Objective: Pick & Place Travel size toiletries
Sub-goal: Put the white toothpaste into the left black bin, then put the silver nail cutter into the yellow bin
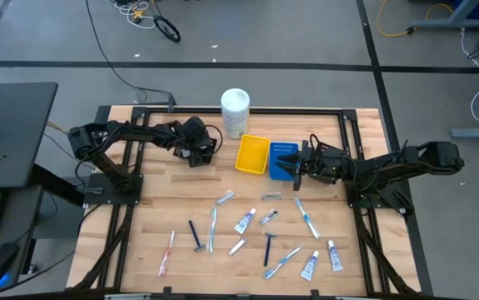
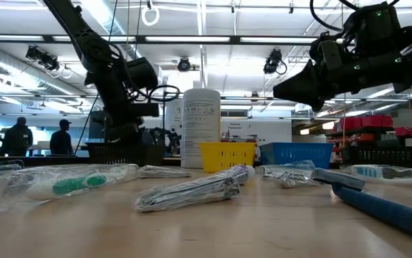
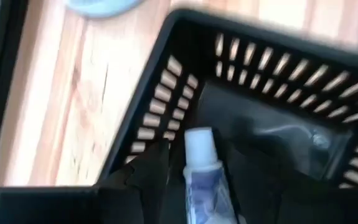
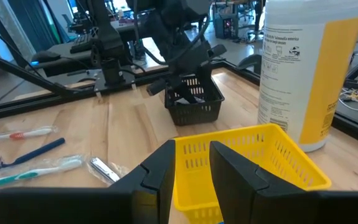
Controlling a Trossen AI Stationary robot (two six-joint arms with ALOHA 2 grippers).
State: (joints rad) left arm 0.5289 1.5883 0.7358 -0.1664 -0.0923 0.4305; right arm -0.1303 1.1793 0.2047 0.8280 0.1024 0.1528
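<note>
My left gripper (image 1: 197, 152) hangs over the black tray (image 4: 194, 106) near the table's far left. It is shut on a small white tube with blue print (image 3: 202, 177). My right gripper (image 1: 293, 162) hovers open above the blue tray (image 1: 282, 152), pointing at the yellow tray (image 4: 253, 158), and touches nothing. The other toiletries lie flat on the near half of the table: a light-blue toothbrush (image 1: 306, 218), a pink toothbrush (image 1: 167, 252), a dark-blue razor (image 1: 196, 236), a white tube (image 1: 245, 221) and a silvery sachet (image 1: 224, 197), among others. My left gripper pinches the tube's body between its two fingers (image 3: 150, 174). The fingers point down into the black tray from above. The tube runs along the fingers, and its white cap end (image 3: 198, 144) sticks out past the tips. It is lifted clear above the tray's floor.
The tall white container (image 1: 235, 111) stands on the far side behind the yellow tray (image 1: 252, 154). A black frame (image 1: 306, 111) runs around the table's far edge. People stand in the room far behind the table (image 2: 21, 136).
</note>
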